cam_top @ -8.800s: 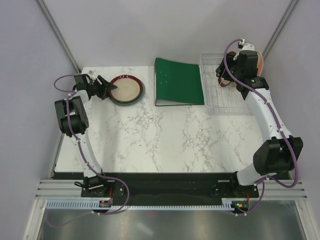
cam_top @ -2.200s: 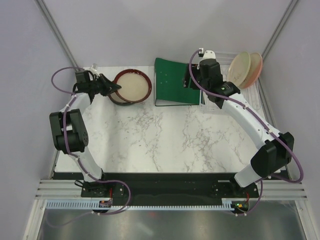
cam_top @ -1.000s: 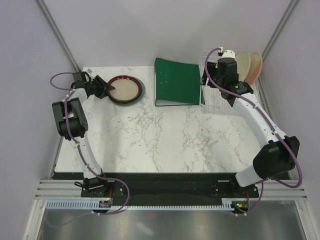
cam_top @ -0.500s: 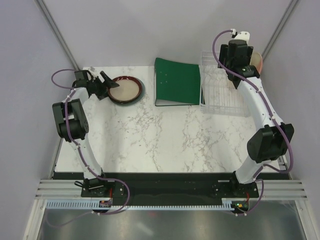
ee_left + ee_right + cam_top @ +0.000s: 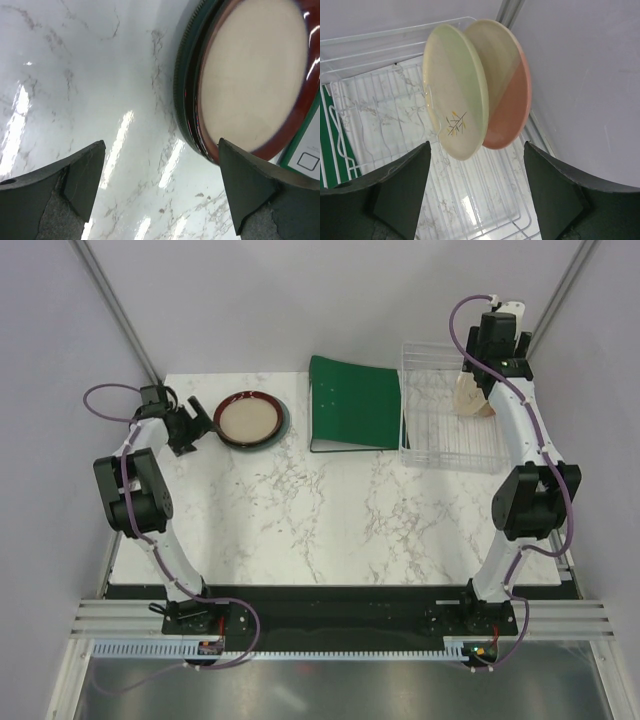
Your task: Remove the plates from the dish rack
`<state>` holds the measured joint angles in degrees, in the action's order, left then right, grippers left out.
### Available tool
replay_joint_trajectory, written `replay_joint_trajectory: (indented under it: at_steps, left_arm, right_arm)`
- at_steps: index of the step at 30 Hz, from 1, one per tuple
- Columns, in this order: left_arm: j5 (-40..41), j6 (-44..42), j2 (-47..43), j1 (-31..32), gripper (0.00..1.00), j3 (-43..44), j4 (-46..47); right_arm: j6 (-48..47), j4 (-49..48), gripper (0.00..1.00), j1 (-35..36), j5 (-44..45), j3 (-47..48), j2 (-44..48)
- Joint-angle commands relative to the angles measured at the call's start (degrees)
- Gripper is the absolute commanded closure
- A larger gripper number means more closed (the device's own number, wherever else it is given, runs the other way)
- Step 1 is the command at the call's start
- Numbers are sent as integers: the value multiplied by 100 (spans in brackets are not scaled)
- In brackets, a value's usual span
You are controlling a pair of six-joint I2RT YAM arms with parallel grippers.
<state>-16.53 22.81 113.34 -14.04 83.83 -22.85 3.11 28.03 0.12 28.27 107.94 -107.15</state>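
A dark-red-rimmed plate with a beige centre lies on a slate grey plate at the table's back left. Both show in the left wrist view, the red plate on the grey plate. My left gripper is open and empty just left of that stack. Two plates stand on edge in the clear dish rack at its far right. They are a cream sprig plate and a cream-and-pink plate. My right gripper is open and empty above them.
A flat green binder lies between the plate stack and the rack, touching the rack's left side. The grey booth wall and a metal corner post stand close behind the rack's far right corner.
My left gripper let go of the dark-red plate, which now lies on the grey one, and drew back to the left. My right gripper swung from the binder to above the rack's standing plates.
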Motion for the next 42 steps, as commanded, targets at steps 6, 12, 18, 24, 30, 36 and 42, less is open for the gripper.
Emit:
replay_joint_trajectory:
  at_steps: [6,12,18,24,30,36,42]
  left_arm:
    - [-825,-242,-2041,295,0,-990,509]
    - [-1449,31,-2597,867,0,-1501,1309]
    - [-1686,162,-2633,1334,0,-1563,1564]
    - [-1765,198,-2720,1791,0,-1475,1582]
    - [-1924,207,-2729,1931,6,-1405,1591]
    - [-2003,224,-2747,1993,5,-1449,1591]
    - [-2073,338,-2642,2019,6,-1440,1634]
  right_arm:
    - [66,142,26,-319,-234,1203,-1105]
    - [198,-114,32,-478,-656,1457,-1588]
    - [163,-70,37,-522,-639,1792,-1905]
    - [163,-52,41,-574,-507,1897,-2090]
    - [365,-52,43,-750,-629,1897,-2213]
    - [541,-52,75,-934,-1077,1818,-2301]
    - [594,-271,100,-961,-1727,1599,-2161]
